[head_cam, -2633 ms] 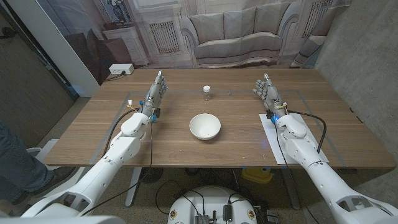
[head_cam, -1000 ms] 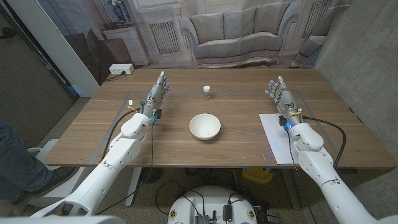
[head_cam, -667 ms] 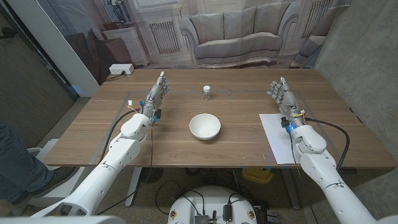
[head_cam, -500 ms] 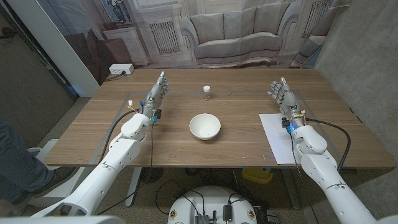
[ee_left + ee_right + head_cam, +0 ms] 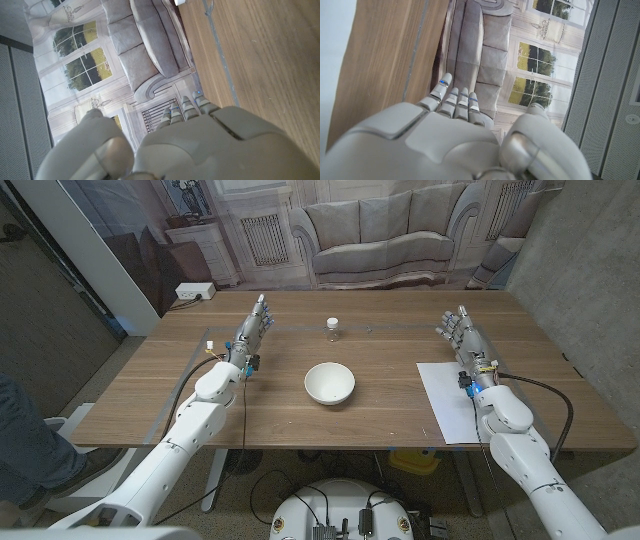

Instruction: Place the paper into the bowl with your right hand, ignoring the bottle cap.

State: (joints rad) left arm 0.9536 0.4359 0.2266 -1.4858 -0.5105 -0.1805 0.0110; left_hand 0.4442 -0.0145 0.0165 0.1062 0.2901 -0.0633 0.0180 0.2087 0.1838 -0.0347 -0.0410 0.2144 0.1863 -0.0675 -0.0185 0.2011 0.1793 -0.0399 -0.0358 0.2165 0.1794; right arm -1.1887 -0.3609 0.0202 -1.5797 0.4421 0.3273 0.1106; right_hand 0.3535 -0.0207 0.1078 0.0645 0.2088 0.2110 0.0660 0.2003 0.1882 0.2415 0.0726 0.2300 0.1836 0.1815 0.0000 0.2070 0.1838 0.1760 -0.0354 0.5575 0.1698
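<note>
Still, the flat white sheet of paper (image 5: pixel 450 400) lies thin at the wooden table's (image 5: pixel 300 430) front edge, apart from the white round bowl (image 5: pixel 329 383); the empty, straight-fingered right hand (image 5: pixel 463 337) beyond it could slide it off instead of lifting it

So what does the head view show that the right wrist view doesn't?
Head view alone: the white bowl mid-table, the bottle cap behind it, the left hand, and the paper as a whole sheet under the right forearm. Right wrist view alone: windows on the backdrop. Both: the right hand, open and holding nothing, the wooden table and the sofa backdrop.
</note>
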